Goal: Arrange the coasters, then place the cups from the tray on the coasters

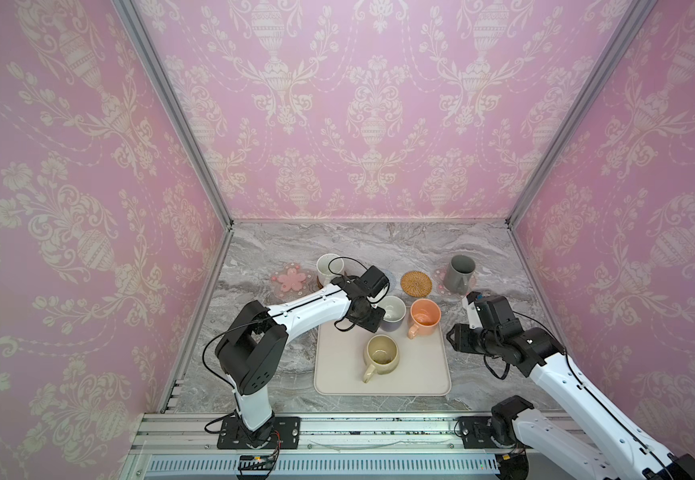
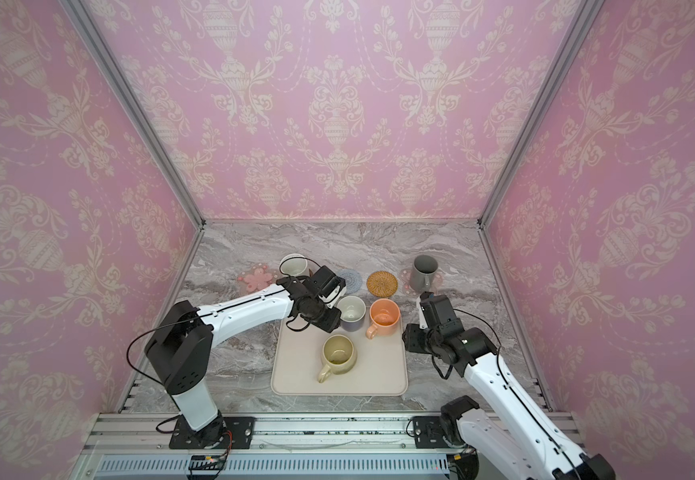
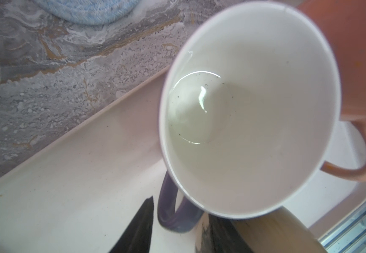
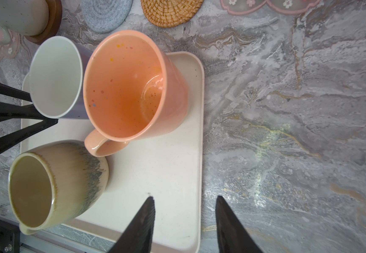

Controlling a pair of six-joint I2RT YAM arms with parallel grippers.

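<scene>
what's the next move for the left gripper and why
Probably squeeze the left gripper on the purple mug's handle: its fingers flank the handle, a firm pinch isn't clear yet, and the mug sits on the tray, not the bare blue coaster.

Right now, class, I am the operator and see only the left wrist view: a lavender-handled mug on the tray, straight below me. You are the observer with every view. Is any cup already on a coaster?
Observer: Yes. The grey mug stands on a pink flower coaster at the far right.
Operator: Which coaster that I cannot see is bare?
Observer: The rattan coaster, just behind the tray, has nothing on it.
Operator: Where is the other arm?
Observer: The right gripper hangs open and empty, to the right of the peach mug.
</scene>
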